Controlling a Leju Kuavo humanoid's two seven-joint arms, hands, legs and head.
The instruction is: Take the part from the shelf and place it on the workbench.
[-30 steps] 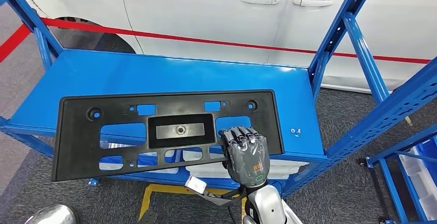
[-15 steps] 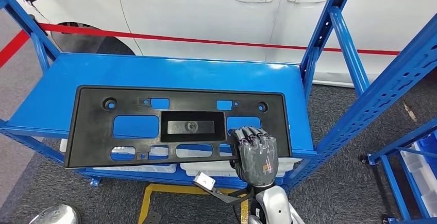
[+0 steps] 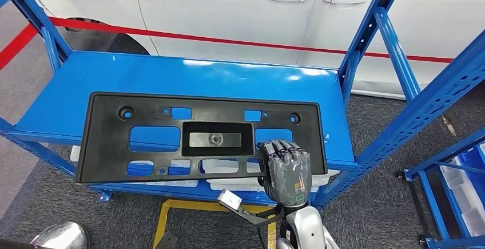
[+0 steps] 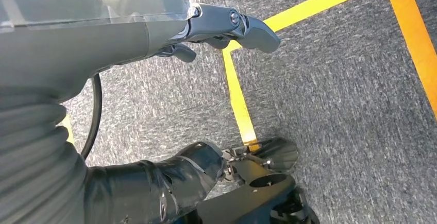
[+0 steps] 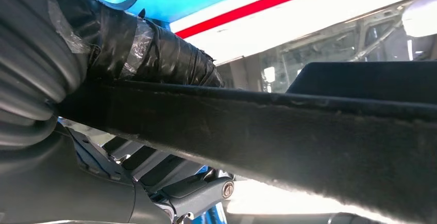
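The part point(image 3: 103, 140) is a long flat black plastic panel with several cut-outs and a recessed middle pocket. It lies level just over the front of the blue shelf point(image 3: 200, 77), overhanging the front edge. My right hand point(image 3: 289, 172) grips its near right edge, fingers curled over the top. In the right wrist view the panel's dark edge point(image 5: 309, 147) crosses close in front, with the taped thumb point(image 5: 154, 54) against it. My left hand point(image 4: 154, 33) hangs over grey carpet, its fingers point(image 4: 242, 26) stretched out and holding nothing.
A white car point(image 3: 229, 8) and a red line point(image 3: 229, 42) stand behind the shelf. Blue uprights point(image 3: 372, 37) rise at the right, with another blue rack point(image 3: 457, 174) further right. White bins point(image 3: 229, 183) sit on the level below. Yellow floor tape point(image 4: 237, 95) marks the carpet.
The panel was tilted with its left end drooping over the front edge; now it is level. The camera has shifted a little, and my right hand keeps its hold.
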